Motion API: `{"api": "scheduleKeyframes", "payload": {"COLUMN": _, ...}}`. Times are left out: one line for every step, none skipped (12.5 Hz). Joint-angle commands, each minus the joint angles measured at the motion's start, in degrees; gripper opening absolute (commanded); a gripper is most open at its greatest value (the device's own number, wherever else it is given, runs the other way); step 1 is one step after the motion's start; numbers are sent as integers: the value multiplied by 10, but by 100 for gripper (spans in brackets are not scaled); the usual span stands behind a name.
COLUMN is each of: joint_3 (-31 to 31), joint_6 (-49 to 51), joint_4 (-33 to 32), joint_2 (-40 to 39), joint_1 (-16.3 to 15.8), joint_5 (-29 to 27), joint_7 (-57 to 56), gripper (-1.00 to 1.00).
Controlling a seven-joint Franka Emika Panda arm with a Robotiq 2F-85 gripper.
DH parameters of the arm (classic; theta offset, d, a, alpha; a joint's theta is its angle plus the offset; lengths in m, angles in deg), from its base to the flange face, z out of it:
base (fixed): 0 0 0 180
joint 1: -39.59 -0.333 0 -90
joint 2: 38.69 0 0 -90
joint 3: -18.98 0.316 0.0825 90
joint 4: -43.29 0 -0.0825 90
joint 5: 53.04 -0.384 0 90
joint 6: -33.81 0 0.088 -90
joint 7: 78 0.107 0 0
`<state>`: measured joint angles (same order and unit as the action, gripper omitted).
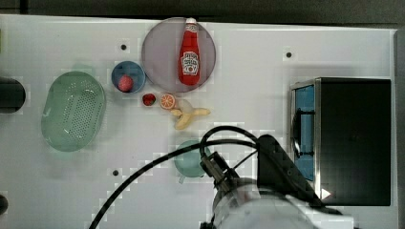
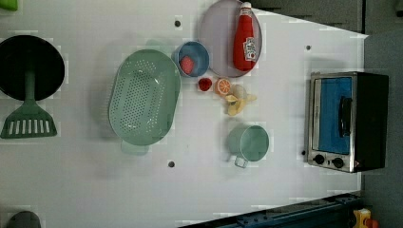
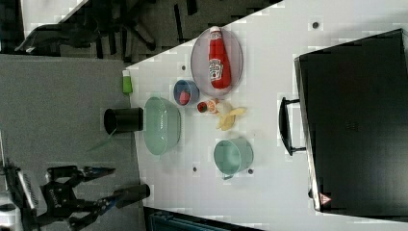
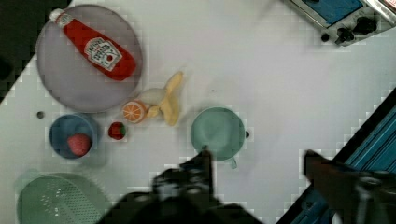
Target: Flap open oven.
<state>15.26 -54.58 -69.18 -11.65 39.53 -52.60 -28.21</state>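
Since the oven (image 2: 347,121) sits shut at the left view's right edge of the white surface (image 2: 190,190), its blue glass door facing the clutter and the dark bar handle (image 2: 345,116) running across the door, the first job is getting to that handle. In the wrist view the pincer (image 4: 261,163) hangs well above the surface with its two fingers standing apart and nothing between them, near the green cup (image 4: 218,133) and well clear of the oven. My advice: travel toward the door, passing over the cup rather than through it, and bring the fingers behind the bar (the gap there looks slim in the right view). Then pull outward and down in an arc, following the hinge, so the door flaps open without dragging the oven.
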Motion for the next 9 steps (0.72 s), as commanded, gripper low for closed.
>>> {"api": "scheduleKeyframes", "payload": {"joint_3": -1, "joint_6": -2, "joint_4": -12, "joint_2": -34, "joint_1": 12, "joint_5": 0, "joint_7": 23, "gripper": -9}}
{"api": "scheduleKeyframes", "payload": {"joint_3": -2, "joint_6": -2, "joint_4": -14, "joint_2": -35, "joint_1": 13, "joint_5": 1, "joint_7": 23, "gripper": -32}}
{"api": "scheduleKeyframes", "payload": {"joint_3": -6, "joint_6": -2, "joint_4": -15, "joint_2": -35, "joint_1": 13, "joint_5": 1, "joint_7": 23, "gripper": -55}}
{"api": "scheduleKeyframes", "payload": {"joint_3": -11, "joint_6": -2, "joint_4": -17, "joint_2": -37, "joint_1": 14, "joint_5": 2, "joint_7": 22, "gripper": -65}}
{"api": "scheduleKeyframes", "payload": {"joint_3": -19, "joint_6": -3, "joint_4": -21, "joint_2": -38, "joint_1": 15, "joint_5": 2, "joint_7": 8, "gripper": -65}}
{"api": "scheduleKeyframes", "payload": {"joint_3": -30, "joint_6": -4, "joint_4": -26, "joint_2": -38, "joint_1": 15, "joint_5": 4, "joint_7": -30, "gripper": -65}}
{"api": "scheduleKeyframes", "payload": {"joint_3": -41, "joint_6": -6, "joint_4": -32, "joint_2": -39, "joint_1": 16, "joint_5": 7, "joint_7": -86, "gripper": -65}}
{"api": "scheduleKeyframes", "payload": {"joint_3": -55, "joint_6": -12, "joint_4": -38, "joint_2": -41, "joint_1": 17, "joint_5": 15, "joint_7": -145, "gripper": -65}}
{"api": "scheduleKeyframes", "payload": {"joint_3": -68, "joint_6": -25, "joint_4": -44, "joint_2": -44, "joint_1": 17, "joint_5": 26, "joint_7": -202, "gripper": -65}}
